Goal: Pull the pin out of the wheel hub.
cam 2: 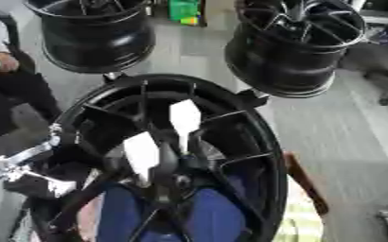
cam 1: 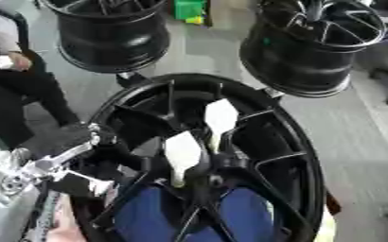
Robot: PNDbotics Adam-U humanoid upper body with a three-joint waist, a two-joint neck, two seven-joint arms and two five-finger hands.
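Landmark: big black wheel hub (cam 1: 230,156), spoked face toward the camera, filling the middle and lower part of the view. Two more black wheel rims (cam 1: 110,33) stand beyond the hub, one at upper left, one at upper right, on grey floor.

Left arm, silver and black, comes in at the hub's lower-left rim. Left hand (cam 1: 85,182) sits against the rim and spokes on that side; fingers blurred against black metal, so cannot tell if spread or curled. Right hand not in view.

Two white tapered pins near the hub centre. Lower white pin (cam 1: 181,153) stands just left of the centre boss, long axis roughly vertical, wide end up, narrow end down into the hub. Upper white pin (cam 1: 220,118) sits just above and right of it, same upright lie.

Key relation: lower pin lies right of and slightly above the left hand, apart from it, spokes between. Left hand is the only candidate; probably reach right, then draw along the pin's axis.
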